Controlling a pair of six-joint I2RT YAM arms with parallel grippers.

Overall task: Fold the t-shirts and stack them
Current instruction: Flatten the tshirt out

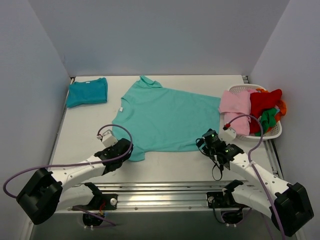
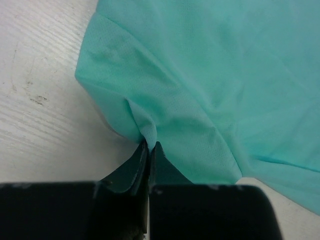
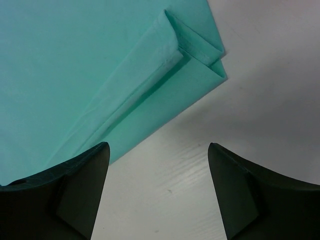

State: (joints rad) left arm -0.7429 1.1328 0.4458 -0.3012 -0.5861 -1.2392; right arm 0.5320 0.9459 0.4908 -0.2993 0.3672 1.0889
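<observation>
A light turquoise t-shirt (image 1: 167, 117) lies spread flat in the middle of the table, neck toward the left. A darker teal-blue t-shirt (image 1: 87, 92) rests folded at the far left. My left gripper (image 1: 131, 150) is at the spread shirt's near-left corner. In the left wrist view that gripper (image 2: 149, 145) is shut on a pinched ridge of the turquoise fabric (image 2: 200, 75). My right gripper (image 1: 204, 142) stands open at the near-right hem. In the right wrist view it (image 3: 157, 150) has bare table between its fingertips, with the folded-over hem corner (image 3: 200, 60) just ahead.
A white basket (image 1: 272, 134) at the right edge holds a pink garment (image 1: 235, 104), a red one (image 1: 265, 100) and a green one (image 1: 267, 120). Grey walls close in the table on three sides. A metal rail (image 1: 165, 192) runs along the near edge.
</observation>
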